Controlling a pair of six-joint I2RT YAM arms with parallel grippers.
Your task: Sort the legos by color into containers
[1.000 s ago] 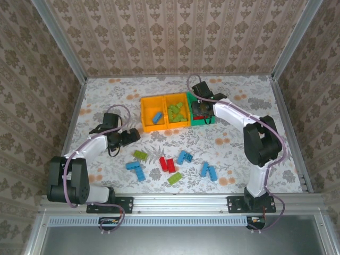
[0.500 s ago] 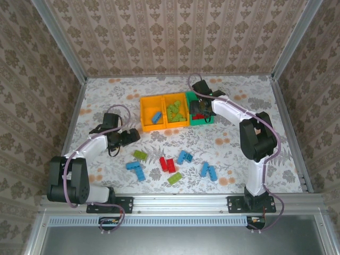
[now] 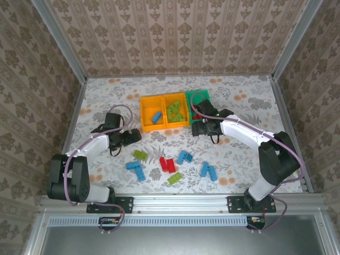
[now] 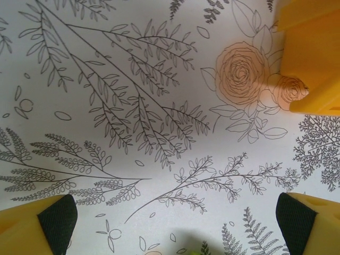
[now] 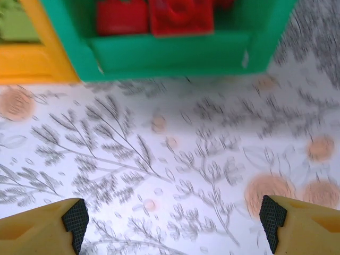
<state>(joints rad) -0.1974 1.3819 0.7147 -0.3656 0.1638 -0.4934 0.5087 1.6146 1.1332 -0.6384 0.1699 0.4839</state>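
My right hand hangs open and empty just in front of the green plastic bin. The nearest loose piece is a blue studded plastic brick on the floral desk, toward the bases and slightly left, lying diagonally. My left hand, also open, sits nearer the lime green studded brick.

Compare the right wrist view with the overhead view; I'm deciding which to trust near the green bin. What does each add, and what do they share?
Right wrist view adds: a close look at red bricks lying inside the green bin, and the right end effector open above bare tablecloth. Overhead view adds: loose bricks in blue, red and lime, a blue brick in the left orange bin, and the left end effector. Shared: the green bin, the middle orange bin beside it, and the floral tablecloth.
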